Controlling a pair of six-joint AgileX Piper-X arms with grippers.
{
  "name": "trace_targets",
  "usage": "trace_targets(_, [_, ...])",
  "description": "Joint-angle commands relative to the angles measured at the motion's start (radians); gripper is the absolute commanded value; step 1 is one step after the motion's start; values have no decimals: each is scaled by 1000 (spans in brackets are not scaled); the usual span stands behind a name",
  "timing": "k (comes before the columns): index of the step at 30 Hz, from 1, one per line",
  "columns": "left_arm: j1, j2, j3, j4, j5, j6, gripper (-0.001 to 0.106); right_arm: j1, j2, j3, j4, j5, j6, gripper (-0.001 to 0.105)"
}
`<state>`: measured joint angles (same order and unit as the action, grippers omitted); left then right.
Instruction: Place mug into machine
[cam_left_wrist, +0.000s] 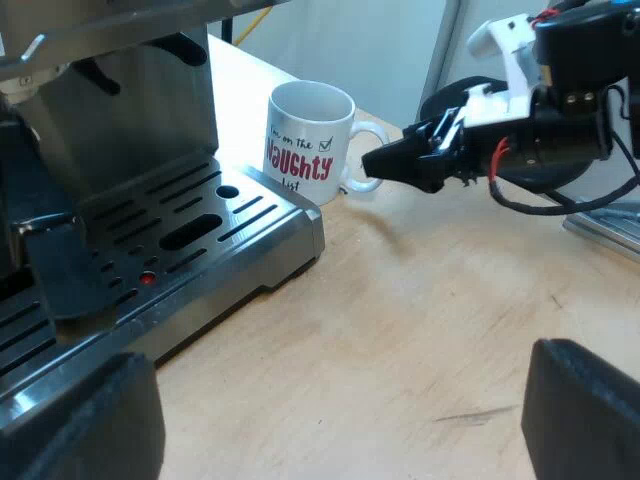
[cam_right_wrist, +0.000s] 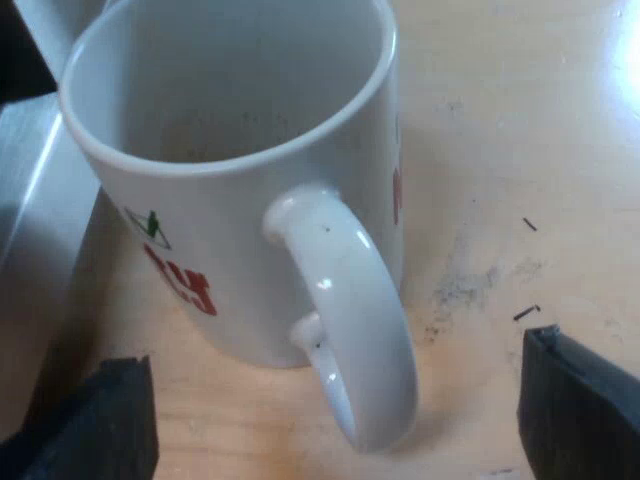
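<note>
Left wrist view: your left gripper hangs over the tabletop, fingers wide, holding nothing. The mug stands upright on the tabletop just beside the machine's drip tray, with the right gripper at its handle. Right wrist view: your right fingers are wide, with the handle between them, untouched.
</note>
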<state>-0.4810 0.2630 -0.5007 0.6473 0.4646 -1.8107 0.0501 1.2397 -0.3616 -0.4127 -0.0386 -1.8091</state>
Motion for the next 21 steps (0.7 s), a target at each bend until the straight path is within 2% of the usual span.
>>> trace_targets(1, [-4,2,-5,-2,4,-2,79,0,37,-27,-26,-3,-12,83])
trace_targets(10, [-4,2,-5,-2,4,-2,79,0,145,-112,-32,-34,-12,83])
trace_targets(13, [-4,2,-5,-2,4,-2,79,0,154,-113,-31,-46,-12,79])
trace_targets(15, [-4,2,-5,-2,4,-2,79,0,154,-113,-19,-48,-12,70])
trace_targets(16, [-4,2,-5,-2,4,-2,79,0,154,-113,-17,-48,-12,62])
trace_targets(21, [-4,2,-5,-2,4,-2,79,0,154,-113,-18,-48,-12,35])
